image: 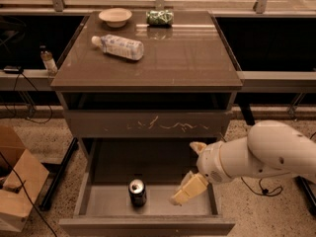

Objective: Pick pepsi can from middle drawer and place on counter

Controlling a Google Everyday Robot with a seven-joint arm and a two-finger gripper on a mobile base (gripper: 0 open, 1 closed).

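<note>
The pepsi can (137, 192) stands upright on the floor of the open middle drawer (163, 209), left of centre. My gripper (193, 168) is over the right part of the drawer, a little to the right of the can and apart from it. It is open and empty, with one pale finger (188, 189) low near the drawer floor and the other higher up. The white arm (266, 152) comes in from the right. The counter (192, 53) is the glossy top of the cabinet, above the drawers.
On the counter lie a clear plastic bottle (118, 47), a pale bowl (115, 17) and a green patterned packet (160, 17). The closed drawer front with pale scratches (148, 125) is above the open drawer. A cardboard box (17, 191) and cables are on the floor at left.
</note>
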